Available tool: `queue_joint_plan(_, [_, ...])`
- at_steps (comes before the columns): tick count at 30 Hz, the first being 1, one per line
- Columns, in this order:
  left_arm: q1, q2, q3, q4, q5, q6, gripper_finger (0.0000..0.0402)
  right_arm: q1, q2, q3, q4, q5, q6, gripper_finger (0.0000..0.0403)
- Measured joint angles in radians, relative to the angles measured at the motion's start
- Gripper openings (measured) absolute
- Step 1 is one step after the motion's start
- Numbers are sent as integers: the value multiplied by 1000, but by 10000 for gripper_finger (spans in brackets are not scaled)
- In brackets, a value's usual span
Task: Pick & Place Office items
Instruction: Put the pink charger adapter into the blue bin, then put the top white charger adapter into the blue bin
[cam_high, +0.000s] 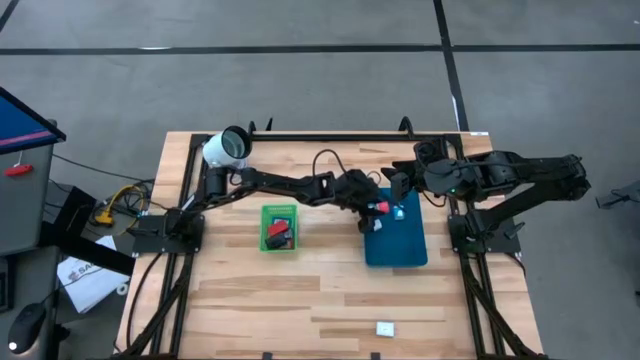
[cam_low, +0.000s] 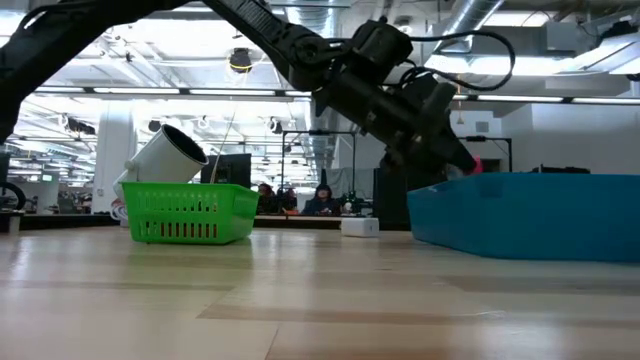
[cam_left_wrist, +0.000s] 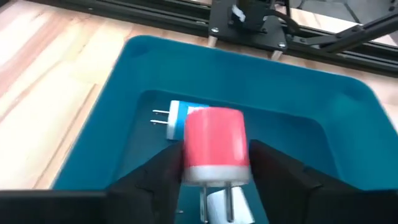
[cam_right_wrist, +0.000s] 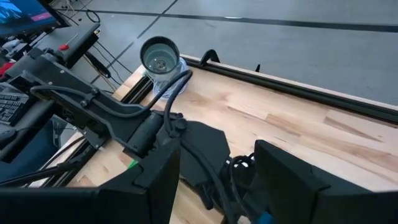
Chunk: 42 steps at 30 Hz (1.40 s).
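Now the left gripper (cam_left_wrist: 214, 171) hangs over the blue tray (cam_high: 396, 245), fingers (cam_left_wrist: 155, 177) pressed on a red plug (cam_left_wrist: 214, 146). If it slips out skewed, it could strike the blue plug (cam_left_wrist: 177, 118) below. Right gripper (cam_right_wrist: 214, 180) waits nearby, fingers apart. Count: two trays, one white block (cam_high: 385, 328) loose on the worktop (cam_high: 300, 300)

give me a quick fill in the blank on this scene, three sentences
1. The left tool is over the ____ tray.
2. Between its fingers is a ____ plug adapter.
3. The white cylinder stands at the table's far ____ corner.

Missing words: blue; red; left
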Motion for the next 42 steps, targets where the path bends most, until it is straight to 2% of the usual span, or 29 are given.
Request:
queue_joint_plan(4, [2, 0, 0, 4, -2, 0, 212, 0, 0, 0, 4, 0, -3, 198])
queue_joint_plan(11, [0, -5, 0, 4, 4, -5, 223, 3, 0, 0, 4, 0, -3, 198])
queue_joint_plan(16, [-21, -70, -4, -101, 29, -1, 224, 27, 0, 0, -2, -30, -7, 198])
queue_joint_plan(18, [-34, -111, -14, -192, 30, 10, 224, 39, 0, 0, -6, -43, -7, 198])
queue_joint_plan(22, [-63, -231, -91, -330, -17, 153, 225, 67, 0, 0, -13, -50, 15, 198])
queue_joint_plan(25, [-67, -327, -195, -380, -68, 274, 225, 84, 0, 0, -13, -50, 26, 198])
queue_joint_plan(28, [-31, -406, -304, -396, -67, 373, 225, 97, 0, 0, -12, -49, 31, 198])
queue_joint_plan(31, [30, -456, -380, -416, -31, 457, 225, 101, 0, 0, -12, -47, 36, 198])
queue_joint_plan(34, [97, -455, -404, -453, -8, 523, 226, 100, 0, 0, -12, -46, 42, 198])
queue_joint_plan(38, [184, -449, -401, -379, 139, 548, 228, 100, 0, 0, -12, -42, 49, 198])
queue_joint_plan(42, [237, -439, -401, -330, 200, 589, 234, 100, 0, 0, -12, -43, 55, 198])
